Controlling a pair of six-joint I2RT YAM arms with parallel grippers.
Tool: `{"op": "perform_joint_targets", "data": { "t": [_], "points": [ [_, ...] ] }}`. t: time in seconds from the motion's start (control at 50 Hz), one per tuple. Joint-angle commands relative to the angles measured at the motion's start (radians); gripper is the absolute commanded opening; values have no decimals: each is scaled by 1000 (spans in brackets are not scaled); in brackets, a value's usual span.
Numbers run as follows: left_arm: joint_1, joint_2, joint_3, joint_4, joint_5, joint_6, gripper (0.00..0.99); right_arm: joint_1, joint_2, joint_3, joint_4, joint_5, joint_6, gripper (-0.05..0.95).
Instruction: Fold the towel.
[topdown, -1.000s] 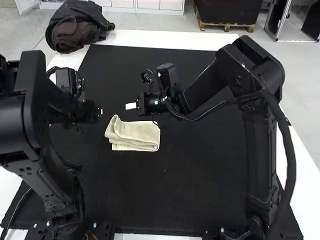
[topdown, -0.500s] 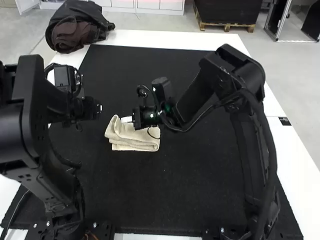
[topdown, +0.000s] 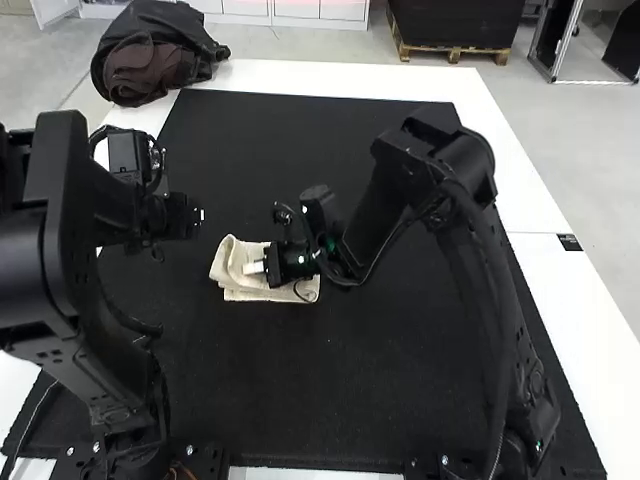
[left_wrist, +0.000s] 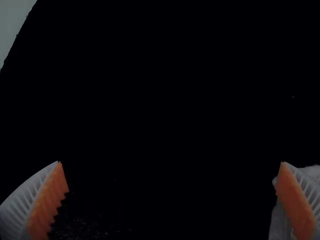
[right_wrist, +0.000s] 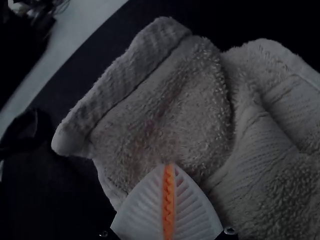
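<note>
Across the black mat (topdown: 330, 380), the towel (topdown: 236, 264) lies in a loosely folded bundle just left of centre, its long axis running left to right and its layered edge on the near side. Above its left half sits the right gripper (topdown: 248, 268), come in from the right and pointing left along that axis; its ribbed fingers are closed pad to pad, with no cloth visible between them (whether the tips press into the pile, one cannot tell). The left end is bunched, a hemmed flap turned unevenly over the rest. Beyond it, to the far left and near but apart, is the left gripper (topdown: 201, 215), its orange pads (left_wrist: 47, 207) wide apart and nothing between them. The right arm is clearly the nearer to the cloth, so the likely next step, flattening or tucking that uneven flap, seems to fall to it.
</note>
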Motion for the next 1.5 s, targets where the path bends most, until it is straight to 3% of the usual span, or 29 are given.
{"op": "perform_joint_targets", "data": {
  "t": [0.0,0.26,0.48,0.9,0.98,1.12,1.28,1.38,1.48],
  "points": [
    [7,-22,-4,3,17,-10,970,22,24,33,10,2,-39,-20],
    [9,-24,-4,1,27,-10,970,20,63,34,15,26,-64,-20],
    [7,-24,23,-14,27,-10,970,0,-54,20,29,20,-27,-20],
    [-2,-105,166,-114,30,-17,970,-138,-508,16,-129,21,11,-20],
    [-25,-139,195,-146,31,-27,970,-170,-592,10,-154,21,33,-20],
    [-103,-219,223,-183,22,-31,970,-230,-732,-18,-163,8,91,-20],
    [-229,-311,218,-209,-15,-54,970,-320,-870,-82,-151,-20,171,-18],
    [-312,-370,209,-217,-73,-59,970,-377,-961,-127,-149,-48,219,11],
    [-307,-413,198,-226,-75,-56,970,-423,-1046,-177,-122,-77,277,28]
  ]
}}
